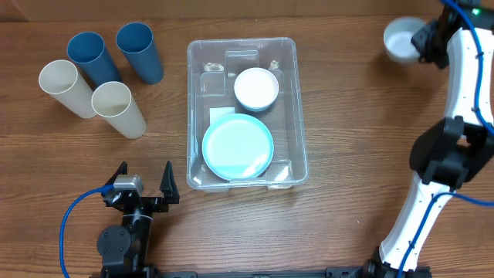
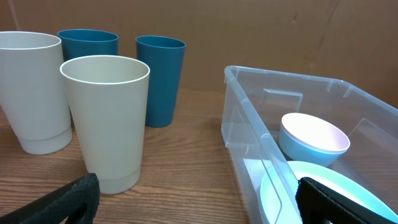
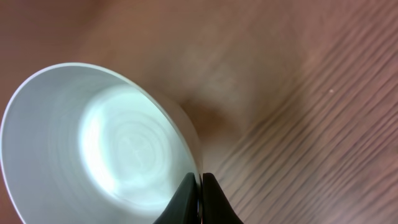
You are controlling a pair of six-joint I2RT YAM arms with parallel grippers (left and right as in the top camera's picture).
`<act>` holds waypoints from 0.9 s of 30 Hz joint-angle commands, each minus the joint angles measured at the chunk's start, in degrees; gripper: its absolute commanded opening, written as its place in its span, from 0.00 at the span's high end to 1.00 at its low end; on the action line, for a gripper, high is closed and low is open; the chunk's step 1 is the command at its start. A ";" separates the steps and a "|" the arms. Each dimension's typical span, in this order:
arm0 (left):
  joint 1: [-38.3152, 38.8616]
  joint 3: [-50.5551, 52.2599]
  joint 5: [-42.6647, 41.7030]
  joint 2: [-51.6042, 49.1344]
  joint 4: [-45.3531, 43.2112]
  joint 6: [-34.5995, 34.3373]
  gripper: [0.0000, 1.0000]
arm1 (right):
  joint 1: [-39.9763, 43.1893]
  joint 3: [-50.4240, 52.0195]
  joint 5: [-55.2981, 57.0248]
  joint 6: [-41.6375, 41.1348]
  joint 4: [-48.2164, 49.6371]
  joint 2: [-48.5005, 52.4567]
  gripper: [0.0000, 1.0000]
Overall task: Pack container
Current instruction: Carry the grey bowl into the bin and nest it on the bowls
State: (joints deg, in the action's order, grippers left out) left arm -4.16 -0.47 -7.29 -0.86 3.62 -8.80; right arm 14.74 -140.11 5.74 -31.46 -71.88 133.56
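Observation:
The clear plastic container (image 1: 293, 116) sits mid-table and holds a light blue plate (image 1: 238, 147) and a white bowl (image 1: 256, 88). It also shows in the left wrist view (image 2: 249, 118) with the bowl (image 2: 314, 137) and plate (image 2: 280, 186). My right gripper (image 1: 423, 37) at the far right is shut on the rim of a second white bowl (image 1: 401, 38), seen close up in the right wrist view (image 3: 99, 143) with the fingers (image 3: 200, 199) pinching its edge. My left gripper (image 1: 143, 181) is open and empty near the front edge, left of the container.
Two blue cups (image 1: 139, 50) (image 1: 91, 55) and two cream cups (image 1: 117, 108) (image 1: 65, 86) stand at the back left. In the left wrist view the cream cup (image 2: 106, 118) stands just ahead of the fingers.

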 commanded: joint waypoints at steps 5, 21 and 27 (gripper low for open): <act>-0.35 0.20 0.20 0.55 0.17 0.70 0.00 | -9.62 -0.63 -7.39 4.46 -2.01 -14.12 0.96; -0.35 0.20 0.22 0.55 0.17 0.70 0.00 | -34.75 9.46 -3.91 8.94 -5.84 -13.90 0.96; -0.35 0.20 0.22 0.55 0.15 0.70 0.00 | -35.80 22.84 -4.55 8.83 5.03 -13.90 0.96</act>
State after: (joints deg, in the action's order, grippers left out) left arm -4.16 -0.47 -7.29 -0.86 3.62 -8.80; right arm -21.02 -121.19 0.45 -22.68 -69.89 119.59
